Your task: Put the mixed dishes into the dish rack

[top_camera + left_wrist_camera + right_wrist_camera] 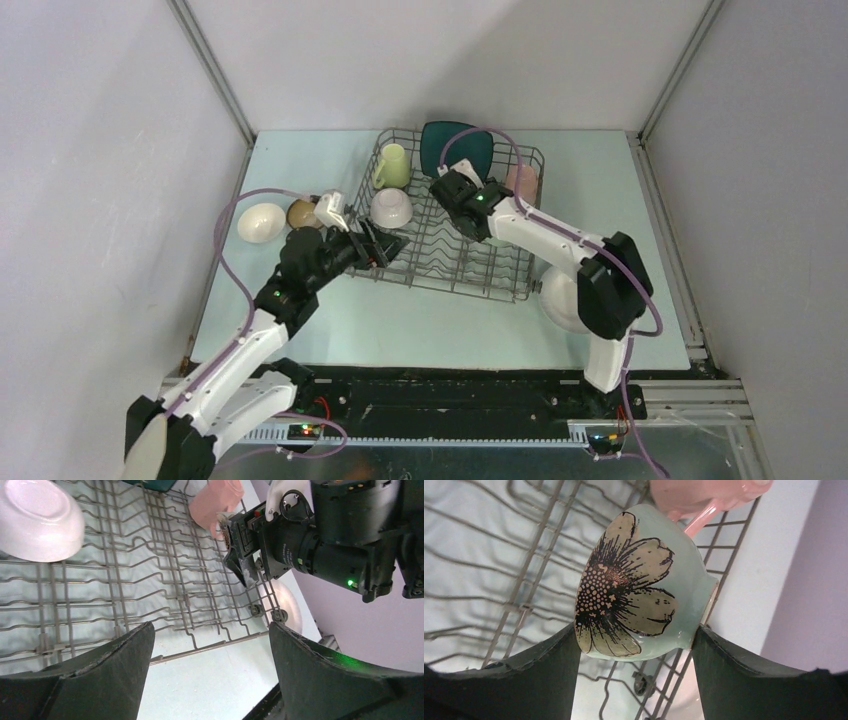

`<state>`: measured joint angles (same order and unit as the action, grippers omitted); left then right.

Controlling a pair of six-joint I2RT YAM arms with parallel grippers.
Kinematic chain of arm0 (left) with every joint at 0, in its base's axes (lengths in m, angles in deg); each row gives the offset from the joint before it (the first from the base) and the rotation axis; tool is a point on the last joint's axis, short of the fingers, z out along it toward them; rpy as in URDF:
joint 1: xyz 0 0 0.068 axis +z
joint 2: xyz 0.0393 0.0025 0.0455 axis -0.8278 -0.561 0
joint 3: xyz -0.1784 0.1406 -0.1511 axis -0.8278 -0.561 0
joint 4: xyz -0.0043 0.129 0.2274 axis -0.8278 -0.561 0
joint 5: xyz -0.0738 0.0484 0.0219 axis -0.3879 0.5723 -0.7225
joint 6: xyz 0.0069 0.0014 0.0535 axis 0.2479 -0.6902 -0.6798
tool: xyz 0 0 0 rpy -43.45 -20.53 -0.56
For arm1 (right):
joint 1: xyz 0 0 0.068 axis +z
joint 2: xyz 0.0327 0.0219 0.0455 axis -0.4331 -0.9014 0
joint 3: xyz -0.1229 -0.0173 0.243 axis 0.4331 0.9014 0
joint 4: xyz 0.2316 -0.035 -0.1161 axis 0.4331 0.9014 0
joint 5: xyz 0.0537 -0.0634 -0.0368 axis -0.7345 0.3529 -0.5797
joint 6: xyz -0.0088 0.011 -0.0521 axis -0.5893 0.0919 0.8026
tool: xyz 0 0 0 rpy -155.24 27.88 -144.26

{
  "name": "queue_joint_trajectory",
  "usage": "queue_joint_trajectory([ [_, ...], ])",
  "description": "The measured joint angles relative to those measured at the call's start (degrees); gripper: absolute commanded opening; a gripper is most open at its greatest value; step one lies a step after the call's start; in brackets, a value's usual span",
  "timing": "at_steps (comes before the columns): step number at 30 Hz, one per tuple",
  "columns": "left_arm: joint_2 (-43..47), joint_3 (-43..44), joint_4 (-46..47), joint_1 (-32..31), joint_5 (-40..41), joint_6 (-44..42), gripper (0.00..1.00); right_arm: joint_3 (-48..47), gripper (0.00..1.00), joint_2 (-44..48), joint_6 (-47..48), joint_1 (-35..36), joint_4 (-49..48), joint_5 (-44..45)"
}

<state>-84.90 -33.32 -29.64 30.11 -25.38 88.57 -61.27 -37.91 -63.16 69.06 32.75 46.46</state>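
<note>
The dish rack stands mid-table. In it are the yellow-green mug, the teal square plate, the pink cup and a white bowl. My right gripper is over the rack, jaws closed on a bowl. The pale green flower-painted bowl is held on its side between the fingertips, next to the pink cup. My left gripper is open and empty at the rack's near left corner. A second white bowl and the light brown bowl sit on the table left of the rack.
The white round plate lies on the table at the rack's near right corner, partly under my right arm. Grey walls close in the table on the left, right and back. My right wrist fills the upper right of the left wrist view.
</note>
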Motion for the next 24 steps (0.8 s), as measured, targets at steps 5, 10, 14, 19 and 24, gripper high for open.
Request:
queue_joint_trajectory([
  [5,4.2,-1.8,-1.4,0.0,4.3,-0.3,0.9,-4.3,0.03,-5.0,1.1,-0.2,1.9,5.3],
  [10,4.6,-2.1,-2.5,0.0,6.4,-1.1,0.9,-5.7,0.03,-9.7,1.8,-0.2,2.2,9.2],
  [14,4.6,-2.1,-2.8,0.0,7.3,-1.1,0.9,-5.9,0.08,-13.3,2.0,-0.4,2.4,11.1],
  [19,5.9,-2.8,-3.0,0.0,8.7,-1.1,0.9,-5.0,0.14,-14.8,1.9,-0.5,2.6,11.5],
  [24,6.8,-4.0,-4.2,0.0,10.2,-1.1,0.9,-1.9,0.39,-14.9,1.4,-0.4,1.8,11.1],
])
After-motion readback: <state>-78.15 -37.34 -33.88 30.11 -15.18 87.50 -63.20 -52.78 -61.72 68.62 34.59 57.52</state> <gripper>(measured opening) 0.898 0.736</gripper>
